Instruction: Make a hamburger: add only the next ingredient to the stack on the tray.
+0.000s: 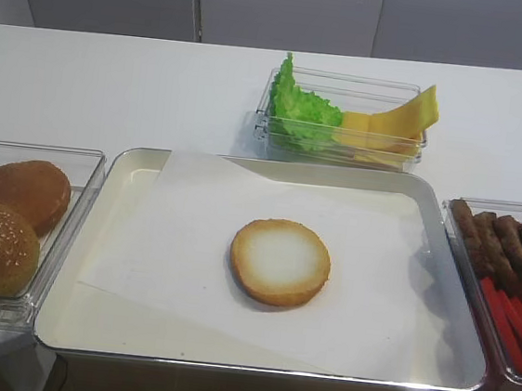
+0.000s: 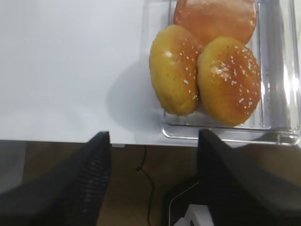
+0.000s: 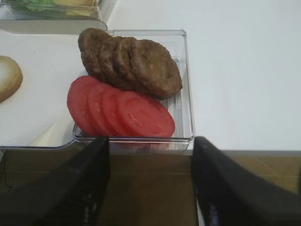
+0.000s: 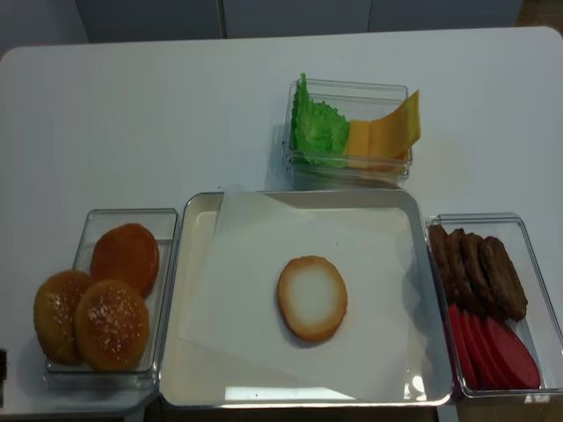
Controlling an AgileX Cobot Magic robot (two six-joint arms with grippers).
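One bun half lay on the tray; both our grippers stood apart, empty, nothing further added.

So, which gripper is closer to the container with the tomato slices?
The right gripper. It hangs open just off the table edge, directly in front of the tomato slices. The left gripper, also open, is at the opposite side, in front of the bun container.
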